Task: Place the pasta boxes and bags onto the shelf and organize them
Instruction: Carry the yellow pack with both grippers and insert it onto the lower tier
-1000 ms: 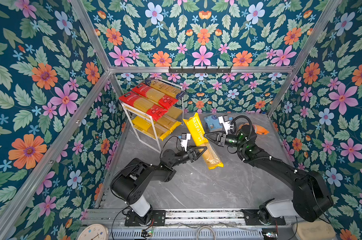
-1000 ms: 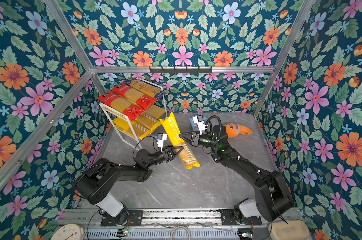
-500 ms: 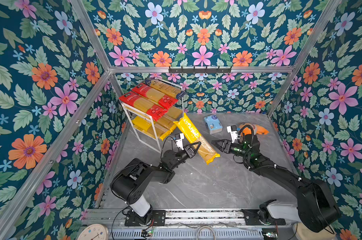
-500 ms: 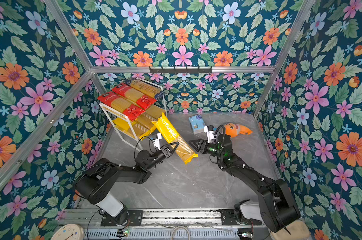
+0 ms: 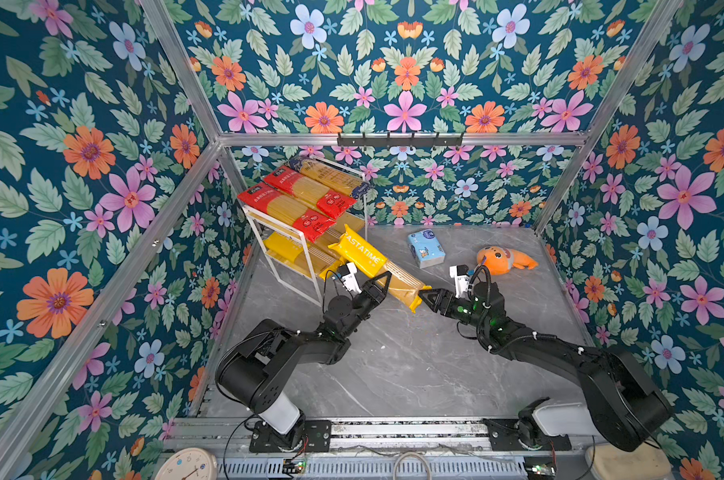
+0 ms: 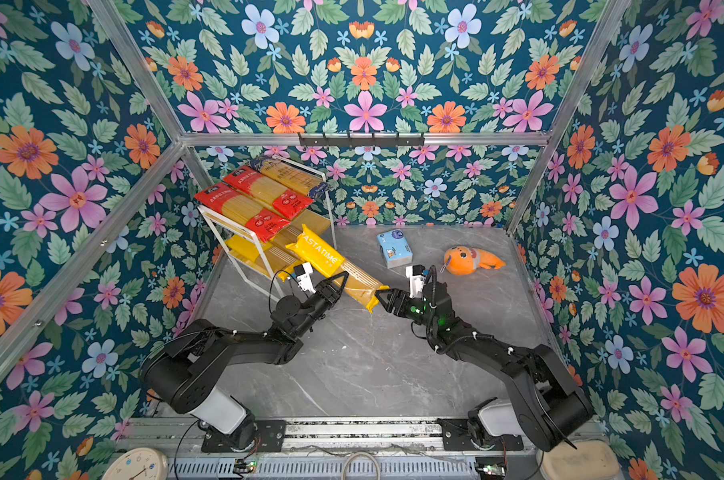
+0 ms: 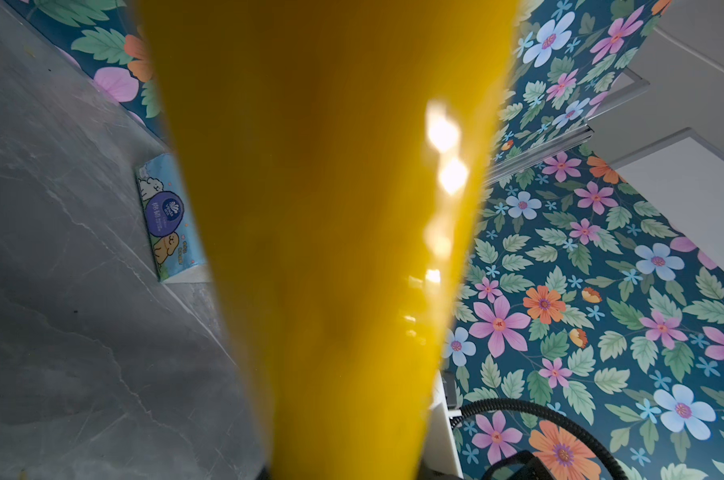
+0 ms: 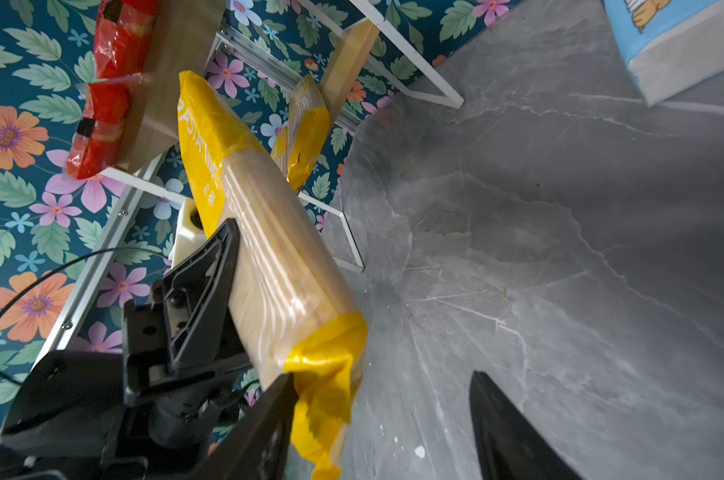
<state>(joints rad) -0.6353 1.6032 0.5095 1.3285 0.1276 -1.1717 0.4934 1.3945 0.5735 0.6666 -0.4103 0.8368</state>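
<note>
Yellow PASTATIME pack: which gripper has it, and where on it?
The left gripper holds the yellow PASTATIME pack, clamped across its clear noodle window. The right gripper stands open at the pack's lower yellow end, not gripping.

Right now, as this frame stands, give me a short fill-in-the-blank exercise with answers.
The left gripper is shut on the ___ pasta pack.
The right gripper, by that pack's end, is ___.
The top board of the shelf carries ___ red packs.
The held pack's lettering reads ___.
Answers: yellow; open; two; PASTATIME.
</note>
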